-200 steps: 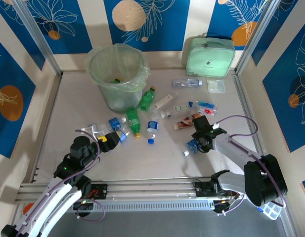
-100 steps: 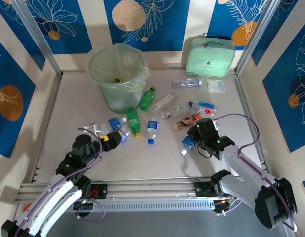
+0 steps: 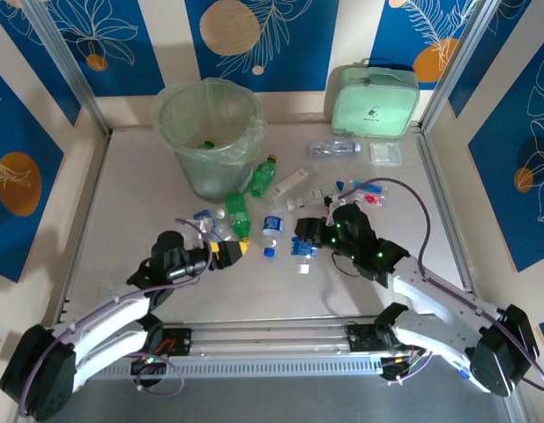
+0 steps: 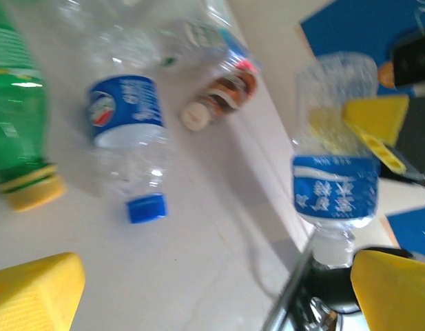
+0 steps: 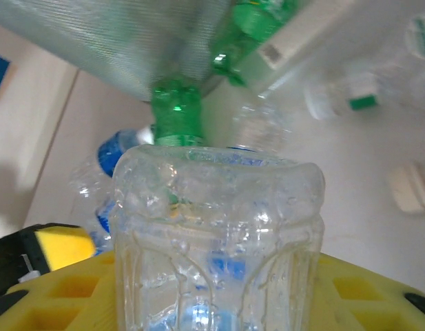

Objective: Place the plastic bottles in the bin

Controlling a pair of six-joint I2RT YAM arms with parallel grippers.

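1. The right gripper point(image 3: 305, 240) is over the middle of the tabletop point(image 3: 130, 203). Its yellow fingers point(image 5: 364, 289) pinch a clear bottle point(image 3: 302, 256) with a blue label, and in the right wrist view this bottle sits tight between the two pads
2. The left gripper point(image 3: 229, 253) is left of the middle, toward the near edge. Its jaws stand wide apart and nothing is between them
3. The bin point(image 3: 210, 132), lined with a pale green bag, stands near the far edge, toward the far left corner
4. A green bottle point(image 3: 264, 176) lies just beside the bin on its right side. A second green bottle point(image 3: 237, 214) lies closer to the middle, with its yellow cap toward the near edge
5. A second clear bottle point(image 3: 272, 226) with a blue cap lies just right of it
6. A third clear bottle point(image 3: 333, 148) lies close to the far edge, near the mint-green case point(image 3: 375, 100) in the far right corner
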